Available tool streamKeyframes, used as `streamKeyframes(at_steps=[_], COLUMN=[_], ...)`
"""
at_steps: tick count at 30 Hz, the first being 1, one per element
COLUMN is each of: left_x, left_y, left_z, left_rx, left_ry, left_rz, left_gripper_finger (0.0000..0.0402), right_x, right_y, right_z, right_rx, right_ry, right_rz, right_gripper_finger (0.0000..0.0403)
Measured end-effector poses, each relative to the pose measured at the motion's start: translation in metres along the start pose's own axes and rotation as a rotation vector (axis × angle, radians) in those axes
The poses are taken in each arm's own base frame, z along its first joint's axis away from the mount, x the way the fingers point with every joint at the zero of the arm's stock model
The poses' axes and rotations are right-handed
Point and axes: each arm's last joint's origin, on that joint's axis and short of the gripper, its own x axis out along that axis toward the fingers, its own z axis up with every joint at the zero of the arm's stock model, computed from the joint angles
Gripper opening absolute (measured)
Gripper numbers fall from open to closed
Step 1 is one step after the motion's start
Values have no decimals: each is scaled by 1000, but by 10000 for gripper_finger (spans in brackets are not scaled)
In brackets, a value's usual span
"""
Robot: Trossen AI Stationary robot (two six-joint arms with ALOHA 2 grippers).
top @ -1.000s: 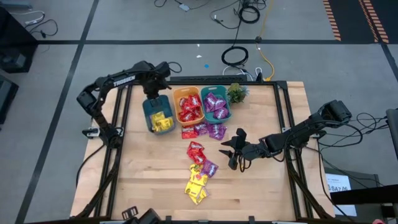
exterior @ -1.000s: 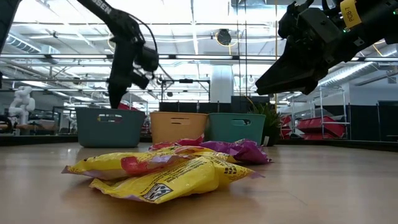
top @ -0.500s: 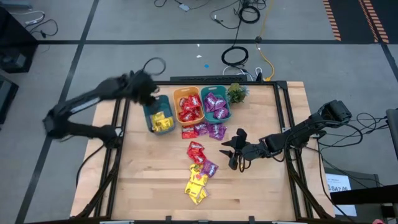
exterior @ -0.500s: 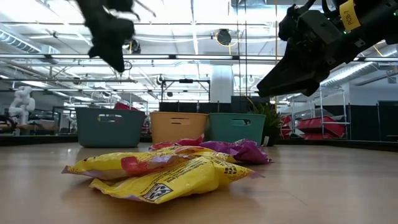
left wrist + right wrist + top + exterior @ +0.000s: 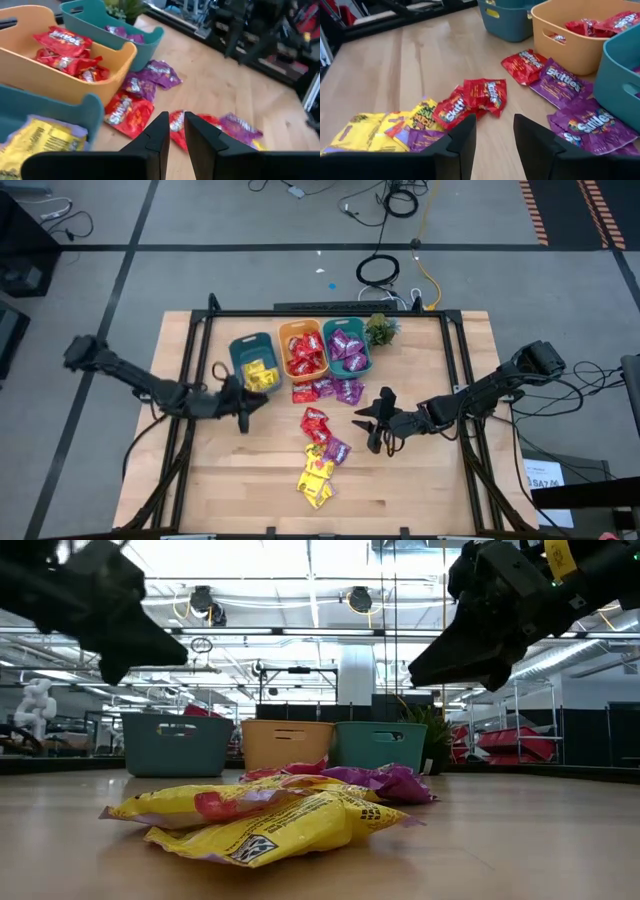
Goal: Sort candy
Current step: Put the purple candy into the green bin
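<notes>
**Visitor:** How far along was the sorting when you looked?

**Onlooker:** Partway, I'd say. Three bins stood in a row at the far side of the bench [image 5: 420, 480]: a dark blue bin [image 5: 250, 360] with yellow packets in it, an orange bin [image 5: 303, 352] with red ones, and a teal bin [image 5: 347, 347] with purple ones. So each colour already had a home and some candy in it.

**Visitor:** And what was left?

**Onlooker:** A fair scatter of loose candy [image 5: 322, 445] on the wood. Just in front of the bins lay one red packet and roughly three purple. Nearer the middle were about two red, one purple and a small heap of yellow, perhaps three or four. They overlapped, so I couldn't count them surely. Call it ten or so.

**Visitor:** What were the arms doing?

**Onlooker:** Neither held anything. The left claw [image 5: 243, 408] hung just in front of the blue bin, its fingers nearly together with only a thin slit between them, and empty. The right claw [image 5: 374, 420] hovered just right of the loose pile, fingers apart, pointed at the red packets.

**Visitor:** Anything else?

**Onlooker:** One little green plant [image 5: 379, 329] beside the teal bin.
</notes>
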Motion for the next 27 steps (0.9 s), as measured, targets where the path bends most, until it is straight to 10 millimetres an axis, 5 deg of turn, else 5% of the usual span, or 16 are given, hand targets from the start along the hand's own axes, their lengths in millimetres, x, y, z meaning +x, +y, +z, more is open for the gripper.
streamKeyframes(at_steps=[8,18,27], left_x=[5,12,15], left_y=[-22,-32,-42], left_z=[-24,-52,-53], left_rx=[130,47,110], left_ry=[-19,71,20], left_rz=[24,-14,-75], left_gripper_finger=[68,68,68], right_x=[6,13,17], right_y=[-16,-30,-37], right_z=[7,14,2], right_rx=[124,170,195], right_ry=[-68,-92,-11], right_rz=[-153,-212,-281], right_gripper_finger=[104,100,119])
